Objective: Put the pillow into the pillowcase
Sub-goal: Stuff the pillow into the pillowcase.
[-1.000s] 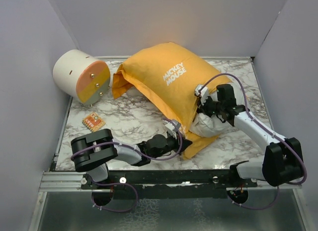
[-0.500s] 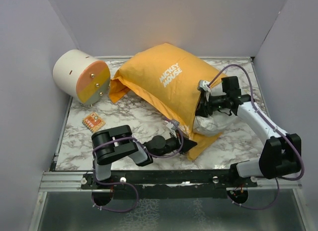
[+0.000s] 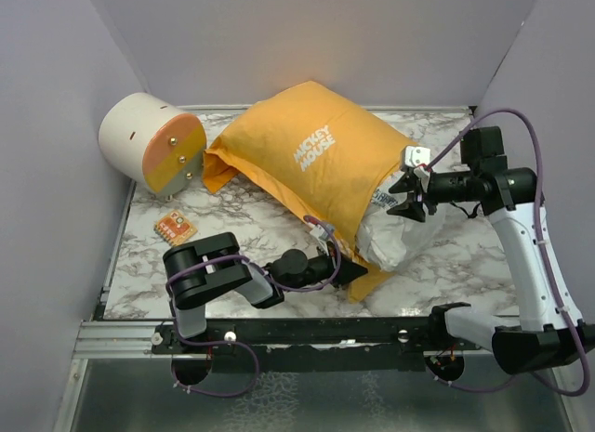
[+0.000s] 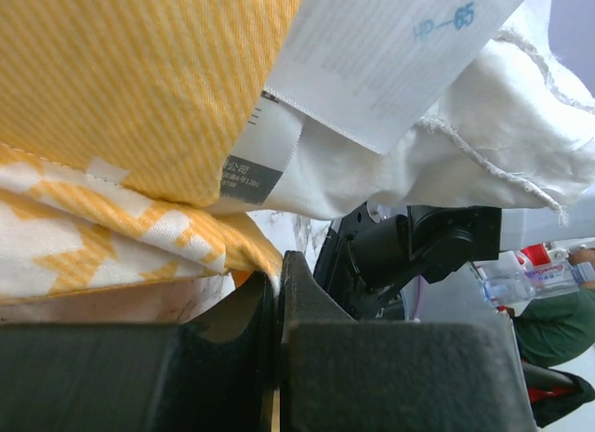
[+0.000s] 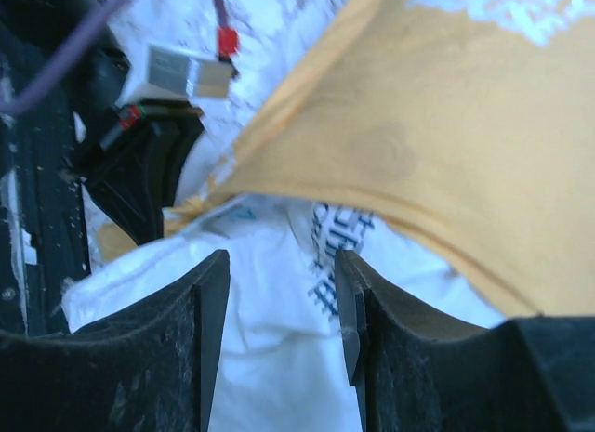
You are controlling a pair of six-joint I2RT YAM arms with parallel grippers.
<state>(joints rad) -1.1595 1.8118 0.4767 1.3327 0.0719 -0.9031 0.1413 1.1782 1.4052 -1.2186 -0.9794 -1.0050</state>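
Note:
The orange-yellow pillowcase (image 3: 316, 167) lies bulging across the middle of the table, its white lettering facing up. The white pillow (image 3: 395, 237) is mostly inside it, and one end sticks out of the opening at the near right. My left gripper (image 3: 358, 272) is held a little above the table, shut on the pillowcase's lower hem (image 4: 251, 255). The pillow (image 4: 446, 163) and its label show just above these fingers. My right gripper (image 3: 406, 195) hovers open just above the pillow's bare end, holding nothing. In the right wrist view the pillow (image 5: 279, 376) lies beyond the right gripper (image 5: 282, 302), under the pillowcase's edge (image 5: 418, 144).
A cream-and-orange cylinder (image 3: 153, 142) lies on its side at the back left. A small orange card (image 3: 175, 229) lies on the marble tabletop (image 3: 251, 223) at the near left. Grey walls close in the left, back and right sides.
My right gripper has opened, let go of the pillow's end, and pulled up and back to the right. My left gripper has stayed shut on the hem while that arm's elbow shifted right.

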